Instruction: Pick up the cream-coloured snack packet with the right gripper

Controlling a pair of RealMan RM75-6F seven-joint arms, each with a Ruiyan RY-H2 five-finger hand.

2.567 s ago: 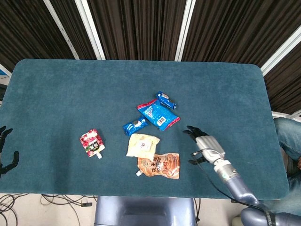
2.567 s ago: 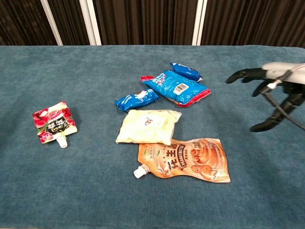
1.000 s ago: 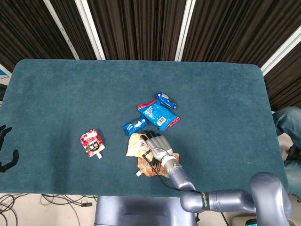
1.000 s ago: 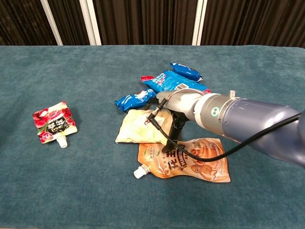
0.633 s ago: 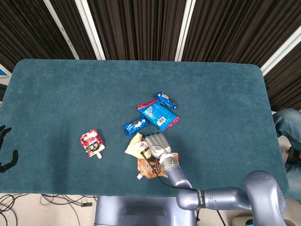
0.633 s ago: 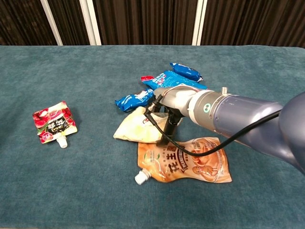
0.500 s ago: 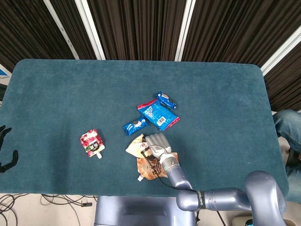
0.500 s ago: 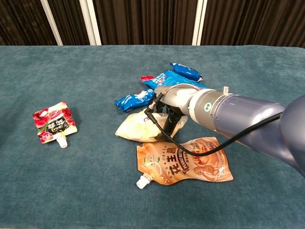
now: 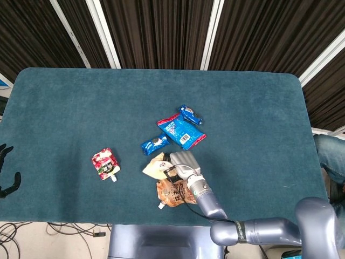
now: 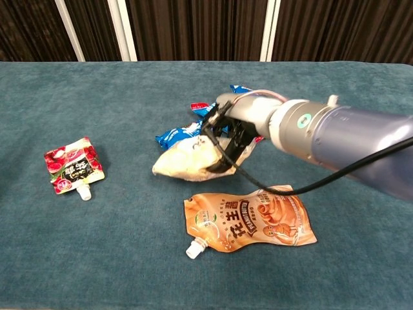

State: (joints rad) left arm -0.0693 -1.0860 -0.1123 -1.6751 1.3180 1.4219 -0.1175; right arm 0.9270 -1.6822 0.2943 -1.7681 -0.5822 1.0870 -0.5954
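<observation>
The cream-coloured snack packet [image 10: 182,160] hangs tilted just above the table, its right end gripped by my right hand [image 10: 233,137]. In the head view the same packet [image 9: 153,168] sticks out to the left of the right hand [image 9: 184,162], which covers the packet's right part. My left hand [image 9: 6,171] shows only at the far left table edge in the head view, far from the packets, fingers apart and holding nothing.
An orange spouted pouch [image 10: 249,221] lies flat just in front of the lifted packet. A small blue packet [image 10: 175,135] and a larger blue bag [image 9: 181,131] lie right behind it. A red pouch [image 10: 72,168] rests to the left on the teal table [image 10: 97,258].
My right hand came in from the right, closed on the cream packet and has lifted it off the table. The orange pouch got nudged slightly and now lies fully exposed.
</observation>
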